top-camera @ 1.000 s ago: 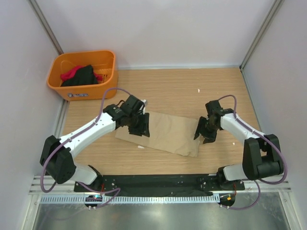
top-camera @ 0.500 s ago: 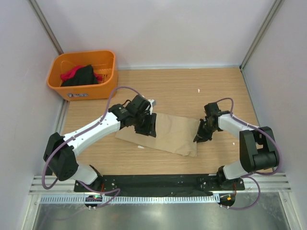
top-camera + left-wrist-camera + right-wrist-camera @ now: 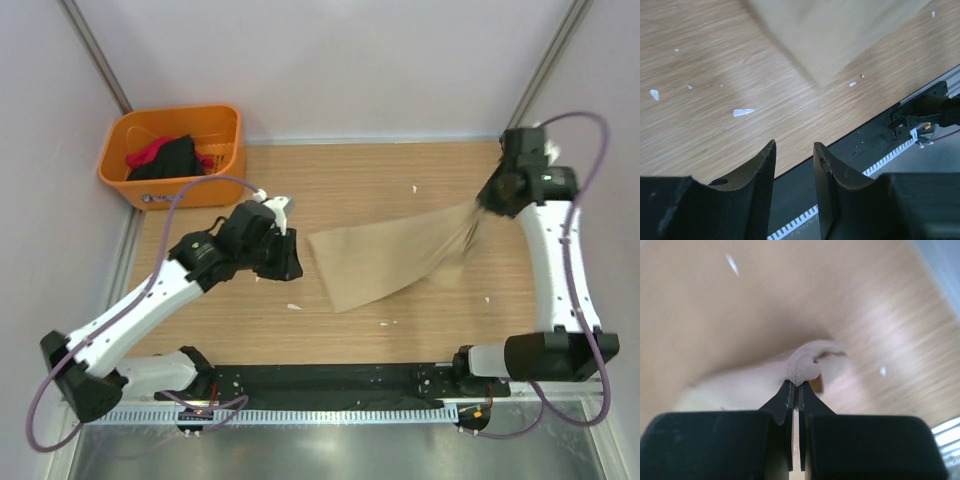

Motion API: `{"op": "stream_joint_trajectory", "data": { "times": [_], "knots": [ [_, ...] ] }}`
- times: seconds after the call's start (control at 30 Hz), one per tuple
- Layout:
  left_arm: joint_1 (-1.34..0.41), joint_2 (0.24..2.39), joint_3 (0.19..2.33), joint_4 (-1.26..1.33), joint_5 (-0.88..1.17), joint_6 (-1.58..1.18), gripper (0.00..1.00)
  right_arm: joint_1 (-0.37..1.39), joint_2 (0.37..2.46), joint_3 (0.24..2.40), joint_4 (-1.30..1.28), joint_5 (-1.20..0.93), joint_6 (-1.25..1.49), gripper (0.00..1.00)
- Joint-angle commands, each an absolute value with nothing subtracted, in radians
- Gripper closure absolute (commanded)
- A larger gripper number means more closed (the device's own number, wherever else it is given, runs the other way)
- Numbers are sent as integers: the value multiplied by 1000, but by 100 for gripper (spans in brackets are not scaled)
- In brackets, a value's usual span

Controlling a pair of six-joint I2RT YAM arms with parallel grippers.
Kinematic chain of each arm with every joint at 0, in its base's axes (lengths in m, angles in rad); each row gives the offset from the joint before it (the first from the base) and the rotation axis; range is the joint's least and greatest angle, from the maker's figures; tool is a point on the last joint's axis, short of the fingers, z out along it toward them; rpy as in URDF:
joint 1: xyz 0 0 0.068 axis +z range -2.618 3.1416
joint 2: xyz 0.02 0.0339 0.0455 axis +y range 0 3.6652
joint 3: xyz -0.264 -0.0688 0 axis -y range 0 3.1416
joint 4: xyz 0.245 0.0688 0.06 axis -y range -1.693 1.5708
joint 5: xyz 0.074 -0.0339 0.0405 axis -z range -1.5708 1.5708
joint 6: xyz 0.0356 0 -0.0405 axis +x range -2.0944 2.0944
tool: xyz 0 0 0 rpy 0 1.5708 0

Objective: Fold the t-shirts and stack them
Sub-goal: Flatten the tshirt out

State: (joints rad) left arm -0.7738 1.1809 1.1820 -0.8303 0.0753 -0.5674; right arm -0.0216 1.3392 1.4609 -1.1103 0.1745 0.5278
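On wooden table, tan t-shirt, one corner raised

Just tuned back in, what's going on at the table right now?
The right gripper is shut on one edge of the tan t-shirt, holding that side up off the table. The left gripper is open and empty, clear of the shirt. A black shirt and a red shirt lie in the orange basket.

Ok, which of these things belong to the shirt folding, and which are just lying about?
Job: tan shirt, pinched by the right gripper; black shirt and red shirt, in the basket.
Lying about: the basket itself; white scraps on the table.
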Motion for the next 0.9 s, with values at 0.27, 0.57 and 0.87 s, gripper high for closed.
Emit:
{"op": "stream_joint_trajectory", "data": {
  "times": [0.27,0.57,0.87],
  "knots": [
    [-765,852,1126,-969,-201,-578,62,405,1405,1976,-916,-369,658,98],
    [-764,756,1109,-1048,-353,-657,33,695,1506,1614,-460,-560,851,16],
    [-762,905,1074,-922,-270,-637,28,434,1427,1528,-891,-165,634,11]
  ]
}}
